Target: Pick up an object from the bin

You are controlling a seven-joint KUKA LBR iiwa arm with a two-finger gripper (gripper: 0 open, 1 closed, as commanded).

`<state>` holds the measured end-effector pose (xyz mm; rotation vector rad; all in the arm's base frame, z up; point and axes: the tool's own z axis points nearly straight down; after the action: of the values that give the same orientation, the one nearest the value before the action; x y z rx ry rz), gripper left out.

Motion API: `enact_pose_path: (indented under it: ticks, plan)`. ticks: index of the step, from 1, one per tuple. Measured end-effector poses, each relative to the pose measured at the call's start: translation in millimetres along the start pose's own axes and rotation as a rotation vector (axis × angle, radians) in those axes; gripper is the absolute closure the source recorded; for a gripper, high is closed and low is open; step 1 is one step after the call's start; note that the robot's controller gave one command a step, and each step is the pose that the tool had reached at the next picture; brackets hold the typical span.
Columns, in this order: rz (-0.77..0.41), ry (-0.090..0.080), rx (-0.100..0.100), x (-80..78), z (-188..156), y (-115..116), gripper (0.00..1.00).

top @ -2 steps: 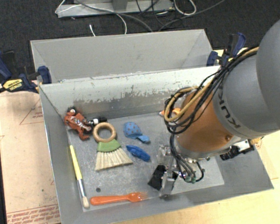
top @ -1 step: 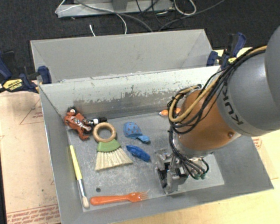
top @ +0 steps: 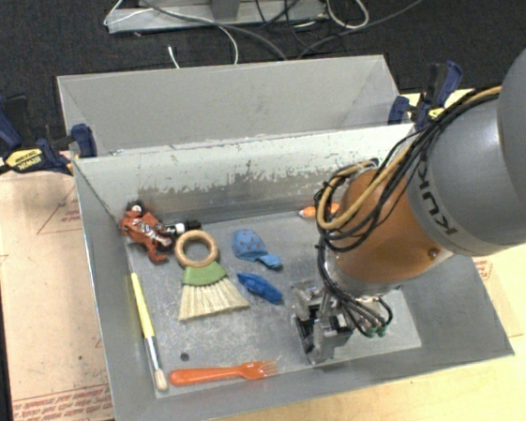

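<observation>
My gripper (top: 318, 329) hangs low over the bin's floor at the front, right of the middle, with bare floor under it. The closest loose thing is a small blue elongated piece (top: 261, 288), up and to the left of the gripper and apart from it. Farther back lies a blue cap-shaped piece (top: 248, 244). An orange plastic fork (top: 221, 374) lies flat along the front wall, its tines pointing toward the gripper.
A small whisk brush with a green band and wooden ring (top: 203, 280) lies left of the middle. A yellow-handled thin brush (top: 147, 329) runs along the left wall. A red-brown toy figure (top: 146, 231) sits back left. An orange bit (top: 308, 213) peeks out behind the arm.
</observation>
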<state>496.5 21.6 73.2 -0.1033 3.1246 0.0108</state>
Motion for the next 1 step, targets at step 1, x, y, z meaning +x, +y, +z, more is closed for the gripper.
enact_pose_path:
  ticks: [1]
  plan:
    - [0.001,0.002,0.000,0.6,-17.7,0.1,1.00]
